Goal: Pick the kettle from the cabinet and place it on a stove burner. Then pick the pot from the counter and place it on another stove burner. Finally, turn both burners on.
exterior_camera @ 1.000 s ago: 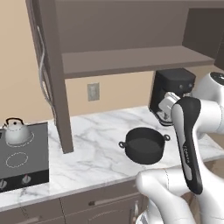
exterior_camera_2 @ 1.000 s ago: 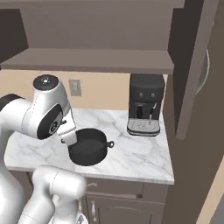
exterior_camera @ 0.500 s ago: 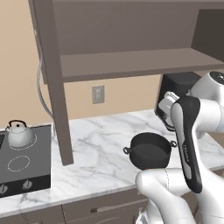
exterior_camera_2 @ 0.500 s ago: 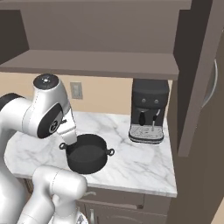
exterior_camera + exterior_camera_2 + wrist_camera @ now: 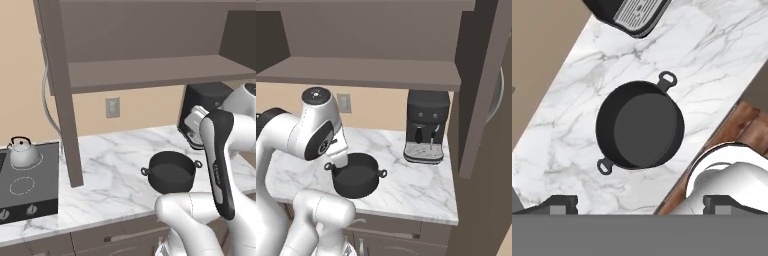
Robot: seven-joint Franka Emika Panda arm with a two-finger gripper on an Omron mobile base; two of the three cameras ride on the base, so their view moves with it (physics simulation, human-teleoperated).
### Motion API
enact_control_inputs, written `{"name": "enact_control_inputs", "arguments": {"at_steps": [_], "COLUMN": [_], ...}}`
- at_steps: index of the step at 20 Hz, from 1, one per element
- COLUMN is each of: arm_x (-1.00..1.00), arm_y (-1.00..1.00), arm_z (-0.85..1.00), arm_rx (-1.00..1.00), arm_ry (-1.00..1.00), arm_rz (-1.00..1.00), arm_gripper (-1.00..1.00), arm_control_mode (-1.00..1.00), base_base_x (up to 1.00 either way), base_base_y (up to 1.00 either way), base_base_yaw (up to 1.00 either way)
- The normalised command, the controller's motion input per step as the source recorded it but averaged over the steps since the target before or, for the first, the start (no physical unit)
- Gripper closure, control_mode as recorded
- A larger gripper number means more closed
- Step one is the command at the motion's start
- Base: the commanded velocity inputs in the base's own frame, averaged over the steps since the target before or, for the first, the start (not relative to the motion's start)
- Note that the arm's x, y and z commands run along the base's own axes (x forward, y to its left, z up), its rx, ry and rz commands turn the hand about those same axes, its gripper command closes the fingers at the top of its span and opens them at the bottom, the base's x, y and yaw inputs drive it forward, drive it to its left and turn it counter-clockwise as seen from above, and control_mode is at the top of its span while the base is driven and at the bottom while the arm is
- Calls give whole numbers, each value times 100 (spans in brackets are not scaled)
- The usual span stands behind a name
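Risk first: the pot is wide and low, so a grasp straight across it is judged likely to fail; a rim grasp near a loop handle could let it tilt or slip. The coffee machine is near and could be clipped on the lift.

The cabinet is seen open, with a bare flat shelf over the bench. The bench is white marble with grey veins, over dark drawers; a beige wall with an outlet is behind. The stove sits at the bench's left end, dark glass with white rings and front knobs. The pot stands upright on the bench, apart from the coffee machine. The kettle is already set on a rear burner. The claw is spread wide, empty, held above the pot.
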Motion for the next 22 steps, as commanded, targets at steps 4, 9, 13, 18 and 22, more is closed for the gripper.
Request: {"name": "enact_control_inputs", "arguments": {"at_steps": [4, 9, 13, 18, 22], "arm_x": [0, 0, 0, 0, -1], "arm_y": [-17, -10, -7, -7, -10], "arm_z": [-13, -24, -41, -38, -15], "arm_rx": [3, 0, 0, 0, 3], "arm_ry": [3, 5, 4, 4, 2], "arm_rz": [0, 0, 0, 0, 0], "arm_gripper": [-100, -100, -100, -100, -100], "arm_control_mode": [-100, -100, -100, -100, -100], "base_base_x": [0, 0, 0, 0, 0], "base_base_y": [0, 0, 0, 0, 0], "base_base_yaw": [0, 0, 0, 0, 0]}}
